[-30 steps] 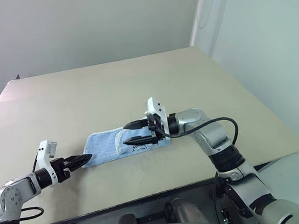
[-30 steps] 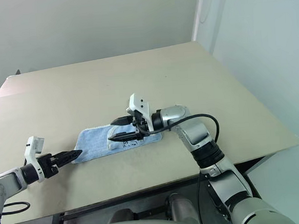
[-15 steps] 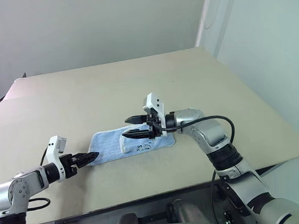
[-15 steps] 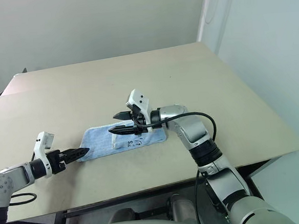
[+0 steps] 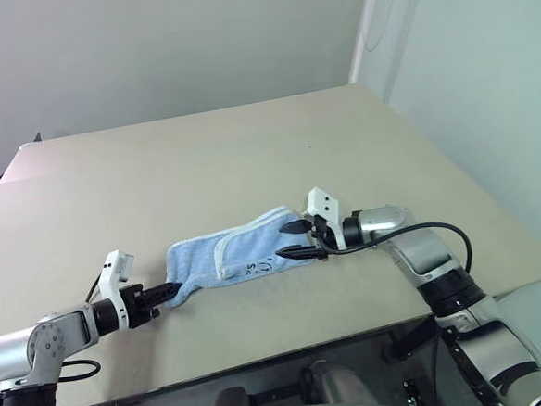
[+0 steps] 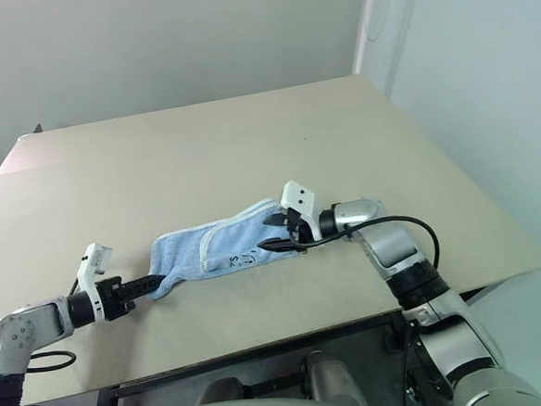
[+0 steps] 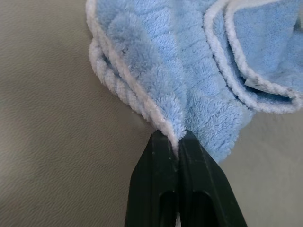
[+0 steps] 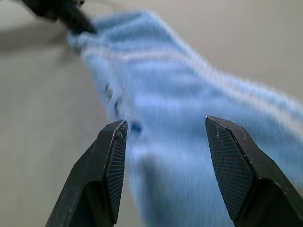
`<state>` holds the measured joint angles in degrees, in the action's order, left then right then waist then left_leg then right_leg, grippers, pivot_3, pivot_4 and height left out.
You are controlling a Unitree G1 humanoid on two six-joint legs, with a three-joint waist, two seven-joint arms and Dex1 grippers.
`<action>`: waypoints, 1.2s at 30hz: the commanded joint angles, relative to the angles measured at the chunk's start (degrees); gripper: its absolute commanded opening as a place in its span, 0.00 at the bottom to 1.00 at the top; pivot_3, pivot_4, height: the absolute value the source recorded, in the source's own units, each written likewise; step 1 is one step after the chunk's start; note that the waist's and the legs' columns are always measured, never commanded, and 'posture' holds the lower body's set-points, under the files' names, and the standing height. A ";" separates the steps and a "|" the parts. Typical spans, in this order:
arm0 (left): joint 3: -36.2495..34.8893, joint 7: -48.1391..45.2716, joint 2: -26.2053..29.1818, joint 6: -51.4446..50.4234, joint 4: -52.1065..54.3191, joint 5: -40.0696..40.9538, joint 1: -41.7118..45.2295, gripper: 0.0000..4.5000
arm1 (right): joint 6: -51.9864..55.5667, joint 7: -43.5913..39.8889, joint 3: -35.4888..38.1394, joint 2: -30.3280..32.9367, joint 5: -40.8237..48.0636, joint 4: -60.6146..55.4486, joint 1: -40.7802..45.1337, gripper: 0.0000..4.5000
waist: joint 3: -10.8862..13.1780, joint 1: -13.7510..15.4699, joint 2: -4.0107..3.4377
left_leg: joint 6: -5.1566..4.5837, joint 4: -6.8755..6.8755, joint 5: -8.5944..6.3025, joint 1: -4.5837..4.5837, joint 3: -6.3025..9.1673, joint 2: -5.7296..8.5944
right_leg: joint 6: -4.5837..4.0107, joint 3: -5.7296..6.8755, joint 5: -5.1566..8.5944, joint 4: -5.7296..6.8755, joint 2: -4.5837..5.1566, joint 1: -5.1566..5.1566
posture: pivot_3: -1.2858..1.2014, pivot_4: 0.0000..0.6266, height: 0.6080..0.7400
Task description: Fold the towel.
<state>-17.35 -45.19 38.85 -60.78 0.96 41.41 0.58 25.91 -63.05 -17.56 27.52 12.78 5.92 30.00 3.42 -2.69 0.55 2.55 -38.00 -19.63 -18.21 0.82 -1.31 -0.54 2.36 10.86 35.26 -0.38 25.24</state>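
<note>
The light-blue towel [image 5: 228, 252] with white piping lies rumpled and partly doubled over near the table's front edge. A dark embroidered mark [image 5: 255, 267] shows on its front side. My left gripper [image 5: 170, 291] is shut on the towel's left corner, and in the left wrist view its fingertips [image 7: 163, 142] pinch the piped edge of the towel [image 7: 189, 71]. My right gripper [image 5: 290, 241] is at the towel's right end, open, with its fingers [image 8: 111, 161] spread and the towel [image 8: 189, 109] lying ahead between them. That right end of the towel bulges up a little.
The beige table [image 5: 248, 149] stretches bare behind the towel up to a pale wall. Its front edge [image 5: 290, 346] runs just below both arms, and its right edge [image 5: 494, 206] drops off beside the right arm.
My left gripper has closed on the towel's left corner. The right gripper has moved from over the towel's middle to its right end, and the towel has bunched up.
</note>
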 commanded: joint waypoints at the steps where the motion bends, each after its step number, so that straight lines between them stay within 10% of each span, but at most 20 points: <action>1: -2.07 -0.95 2.36 1.00 -0.22 0.04 0.35 0.00 | -0.98 -2.56 2.09 1.55 1.53 -0.56 0.97 0.61 | 0.01 -0.04 0.03 | 0.00 0.00 0.00 0.01 0.01 -0.02 | 0.00 0.00 0.00 0.01 -0.03 0.00 | 0.52 0.00 1.00; 4: -2.56 -1.13 4.34 1.98 -1.28 -1.02 0.69 0.00 | -0.84 -3.61 3.00 2.20 2.06 -0.18 1.04 0.61 | 0.02 -0.07 0.04 | 0.00 0.00 0.00 0.03 0.11 -0.03 | -0.01 0.01 0.01 0.02 -0.11 0.00 | 0.52 0.00 1.00; 9: -5.45 -3.41 7.58 2.36 -1.31 0.21 0.20 0.00 | -0.98 -5.17 3.78 3.22 2.92 -0.62 0.42 0.97 | 0.04 -0.05 0.07 | 0.00 0.00 0.00 -0.02 0.19 -0.04 | -0.01 0.01 0.01 0.01 -0.17 0.06 | 0.52 0.00 1.00; 22: -10.49 -5.77 11.50 -10.38 2.31 12.48 9.10 0.00 | -0.59 1.75 3.67 1.86 -1.30 5.34 2.02 0.98 | 0.16 0.14 0.34 | 0.00 0.01 0.00 -0.04 0.21 -0.01 | -0.02 0.00 0.01 -0.02 -0.15 0.13 | 0.52 0.00 1.00; 36: 21.54 -18.47 9.41 -8.07 -9.24 2.46 33.24 0.00 | 1.63 7.79 4.84 0.96 -2.03 2.36 -1.62 0.98 | 0.16 0.13 0.36 | 0.00 -0.02 0.01 -0.05 0.25 0.07 | 0.02 -0.49 -0.02 0.11 -0.44 0.02 | 0.52 0.00 1.00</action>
<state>1.19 -61.48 48.85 -70.42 -6.84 45.99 31.93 27.30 -56.23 -14.32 28.74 10.31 10.67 28.12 3.59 -2.56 0.91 2.56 -38.02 -19.62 -18.26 1.08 -1.23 -0.52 1.77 10.83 35.36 -0.88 25.24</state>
